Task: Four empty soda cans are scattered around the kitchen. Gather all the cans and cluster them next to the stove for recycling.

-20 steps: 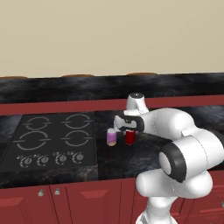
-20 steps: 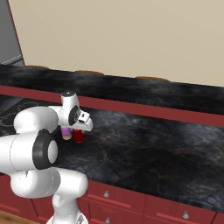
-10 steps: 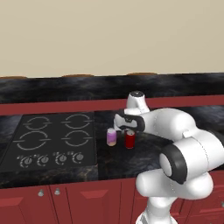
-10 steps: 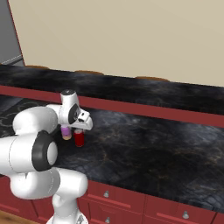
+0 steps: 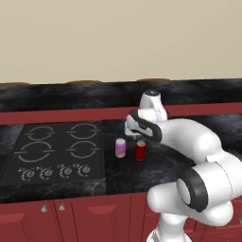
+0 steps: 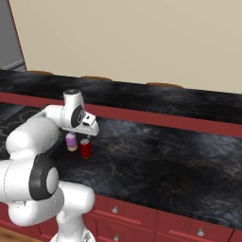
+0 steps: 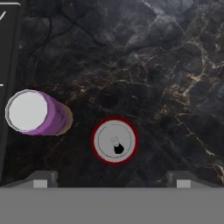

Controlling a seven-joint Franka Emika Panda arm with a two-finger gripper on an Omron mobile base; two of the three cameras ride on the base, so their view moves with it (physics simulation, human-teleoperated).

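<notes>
Two soda cans stand upright on the black counter just right of the stove [image 5: 56, 151]: a purple one [image 5: 120, 147] and a red one [image 5: 140, 150], a small gap apart. My gripper [image 5: 136, 136] hangs straight above the red can, open, with nothing between its fingers. The hand view looks down on the red can's silver top [image 7: 114, 141], centred between my spread fingertips [image 7: 41, 179], with the purple can [image 7: 37, 113] to its left and the stove's edge [image 7: 6, 65] beyond. From the right base view, the red can [image 6: 85, 148] and purple can [image 6: 71, 141] sit below my gripper [image 6: 90, 132].
The black marbled counter [image 6: 160, 156] stretches bare to the right of the cans. A raised red-edged back ledge [image 5: 71, 115] runs behind the stove and cans. Dark red cabinet fronts [image 5: 71, 217] lie below the counter edge.
My gripper has opened and let go of the red can, which now stands on its own beside the purple can. The hand has risen a little above it.
</notes>
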